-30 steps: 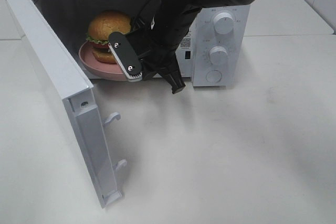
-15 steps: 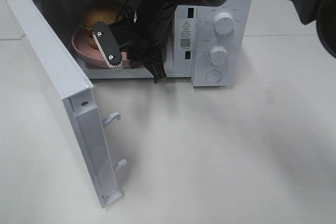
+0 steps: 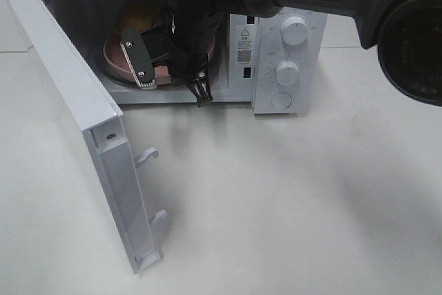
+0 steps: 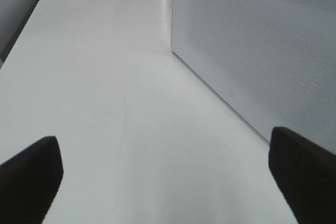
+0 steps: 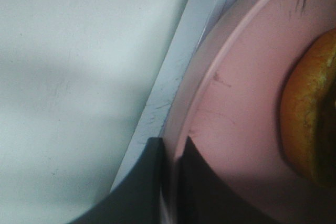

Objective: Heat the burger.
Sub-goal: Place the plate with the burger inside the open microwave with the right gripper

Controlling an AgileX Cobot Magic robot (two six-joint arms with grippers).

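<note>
Pink round plate (image 5: 236, 103) bearing the tall golden-bun burger (image 3: 141, 13) lies inside the cavity of the white microwave oven (image 3: 290, 39), whose white door (image 3: 69, 101) stands wide open. Right gripper (image 5: 170, 145) is clamped on the plate's near rim. Left gripper (image 4: 168, 182) hangs high above the table, jaws apart and empty. Step judged: seating the plate. Next move calls for release, a clear withdrawal, then closing the door.

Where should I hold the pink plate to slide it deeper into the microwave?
Pinch the pink plate by its thin front rim, coming in through the microwave's open front. The burger fills the middle of the plate, and the cavity walls block the sides. The right gripper is shut on that rim, so the hold looks workable.
</note>
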